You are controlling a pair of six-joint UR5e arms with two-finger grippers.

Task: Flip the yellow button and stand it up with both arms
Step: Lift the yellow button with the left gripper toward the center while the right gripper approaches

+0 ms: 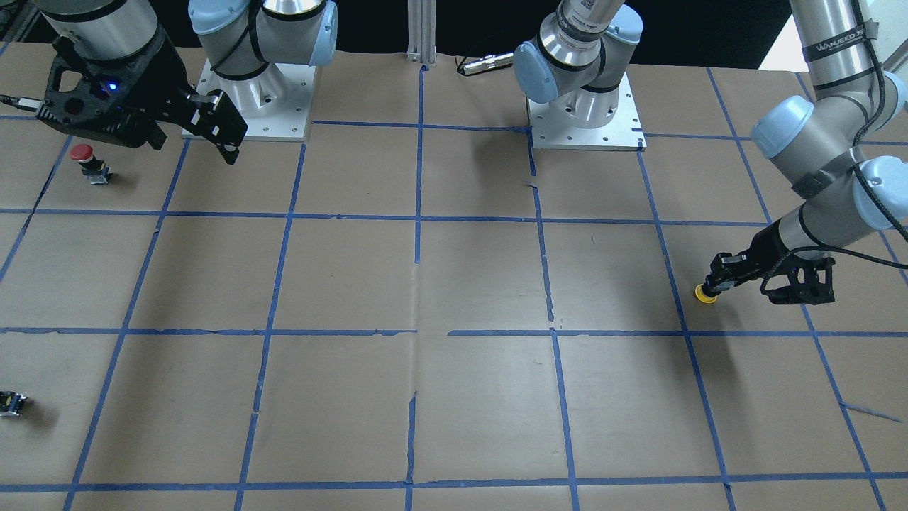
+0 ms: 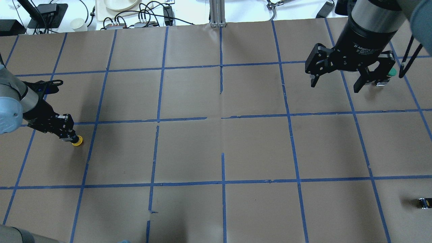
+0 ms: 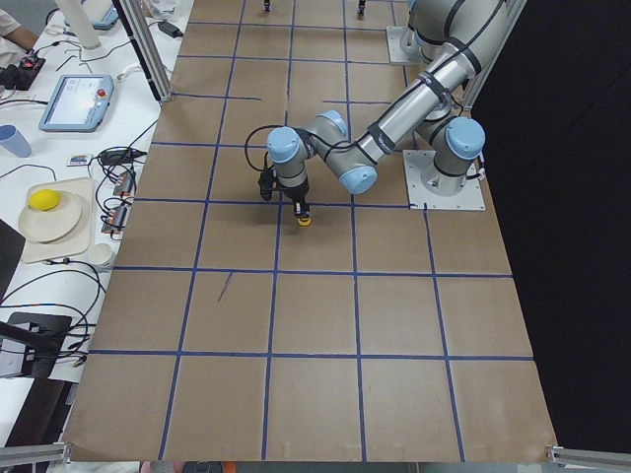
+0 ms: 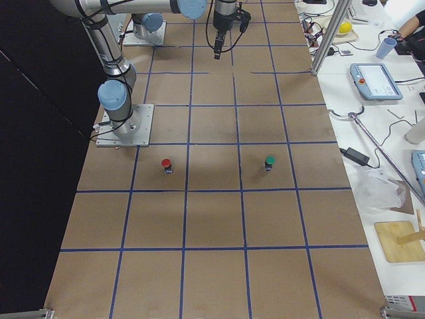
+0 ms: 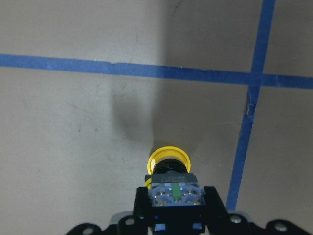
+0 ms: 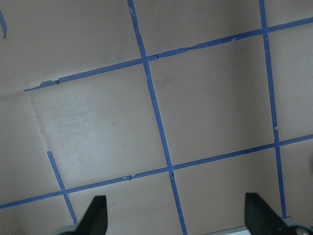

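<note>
The yellow button is held in my left gripper, which is shut on its black-and-grey body. The yellow cap points down at the paper, at or just above it. The left wrist view shows the body between the fingers. In the overhead view the left gripper and button are at the table's left side, beside a blue tape line. My right gripper is open and empty, high above the far right of the table; its fingertips frame bare paper.
A red-capped button stands below the right gripper's side of the table. A green-capped button stands near it. Brown paper with a blue tape grid covers the table.
</note>
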